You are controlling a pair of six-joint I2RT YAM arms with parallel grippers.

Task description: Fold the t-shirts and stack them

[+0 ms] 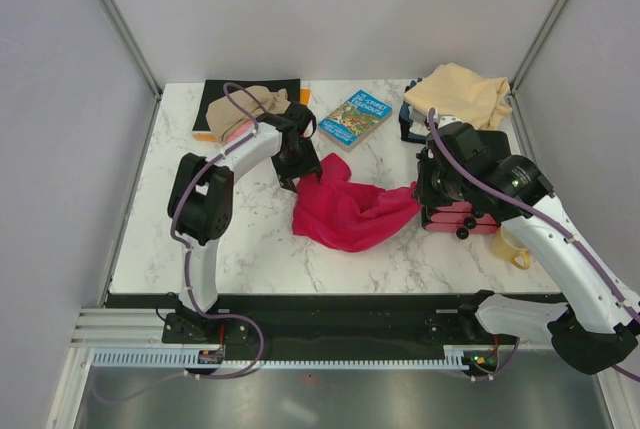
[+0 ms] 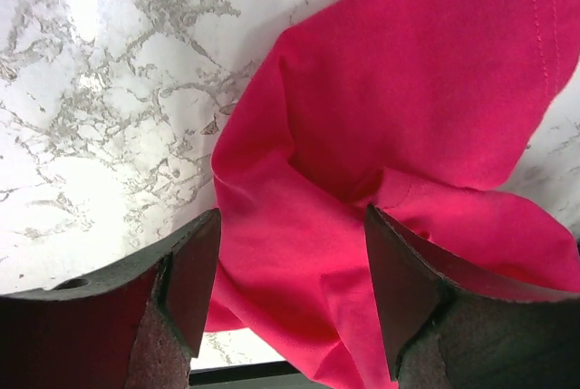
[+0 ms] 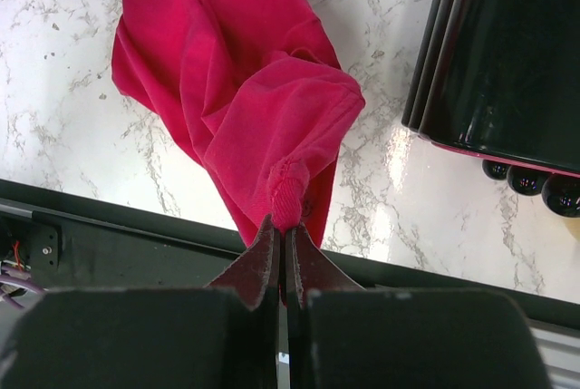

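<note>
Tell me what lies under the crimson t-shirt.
Only the marble table shows around the crimson t-shirt, so it seems to rest on bare tabletop. Anything beneath its bunched folds is covered. The right fingers pinch one end of it.

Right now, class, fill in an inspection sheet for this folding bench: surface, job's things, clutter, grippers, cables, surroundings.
Surface: white marble-patterned table.
Job's things: crimson t-shirt crumpled mid-table, not folded; tan-brown t-shirt and pink t-shirt heaped on the black mat; peach-cream t-shirt bunched at the far right corner.
Clutter: blue book at the far middle; glossy black box with red trim, under the right arm.
Grippers: left gripper open over the crimson cloth; right gripper shut on a pinch of the crimson t-shirt's edge.
Cables: purple cables along both arms, one looping over the mat.
Surroundings: plain pale walls, metal frame posts.
</note>
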